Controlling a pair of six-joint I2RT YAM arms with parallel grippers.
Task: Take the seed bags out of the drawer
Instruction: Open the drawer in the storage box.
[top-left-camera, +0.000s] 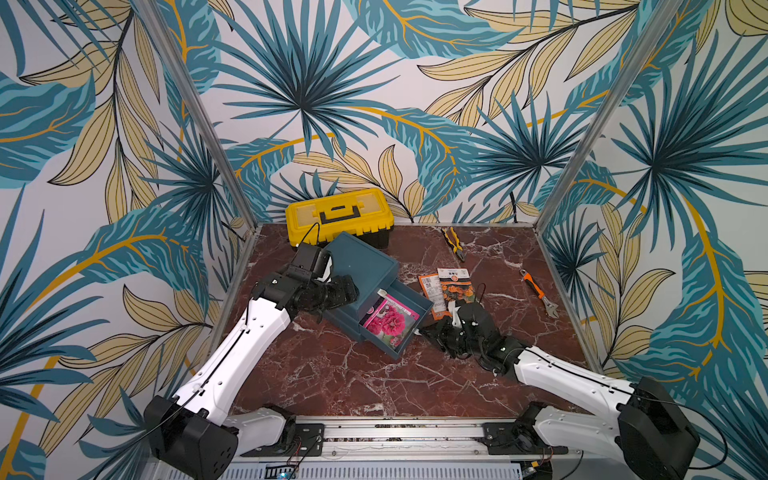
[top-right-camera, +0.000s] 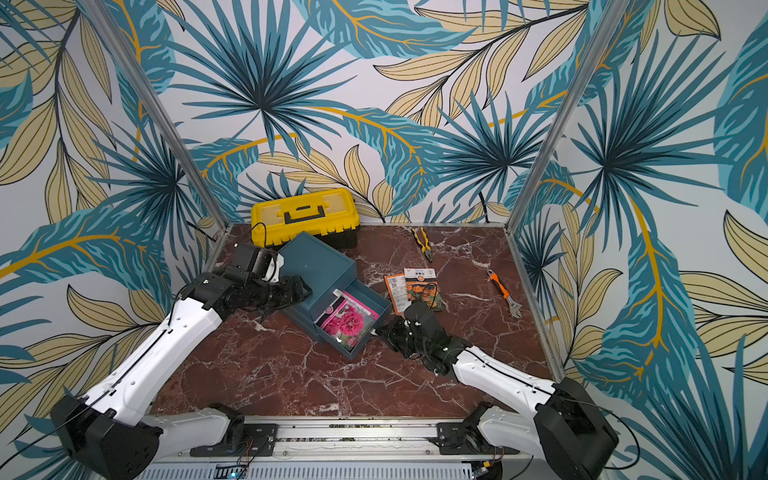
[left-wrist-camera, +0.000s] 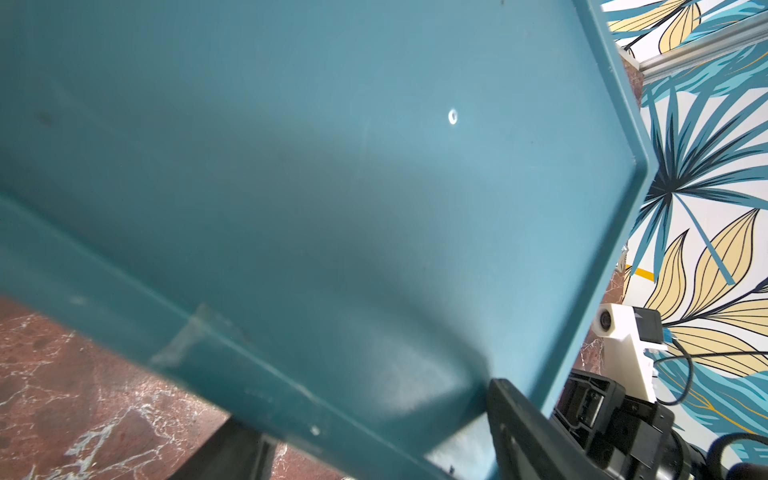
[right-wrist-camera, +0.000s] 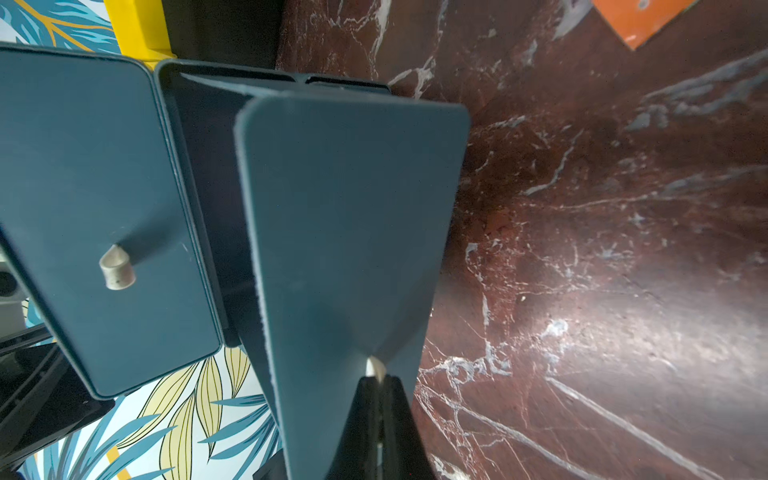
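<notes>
- Now the pink seed bag (top-left-camera: 388, 322) lies flat inside the open drawer (top-left-camera: 380, 348). It is just past the right jaws (top-left-camera: 423, 332), on the other side of the drawer's front. Both top views show it (top-right-camera: 347, 320).
- Two more bags are out of the drawer and lie on the desk (top-left-camera: 332, 382), near the right jaws and off to one side of them. The orange flower bag (top-left-camera: 457, 286) shows its picture. The orange label bag (top-left-camera: 430, 291) shows its white printed side. They lie side by side and touch.
- The right jaws are pinched tight on the small cream knob (right-wrist-camera: 376, 368) on the drawer front (right-wrist-camera: 353, 228).
- The open drawer is the bottom one in a blue box (top-left-camera: 357, 262). The top drawer (right-wrist-camera: 104, 199) is pushed in, and nothing touches its knob (right-wrist-camera: 117, 268).
- The left jaws (top-left-camera: 345, 293) are almost fully open and hold the blue box on the side away from the right jaws. In the left wrist view one finger (left-wrist-camera: 519, 419) rests on the box's top by the rim. The other finger comes up by its side wall.
- A yellow toolbox (top-left-camera: 338, 216) sits just behind the blue box, past the left jaws.
- The pliers (top-left-camera: 454, 243) and an orange wrench (top-left-camera: 538, 293) lie on the desk, well apart from both jaws and beyond the orange bags.
</notes>
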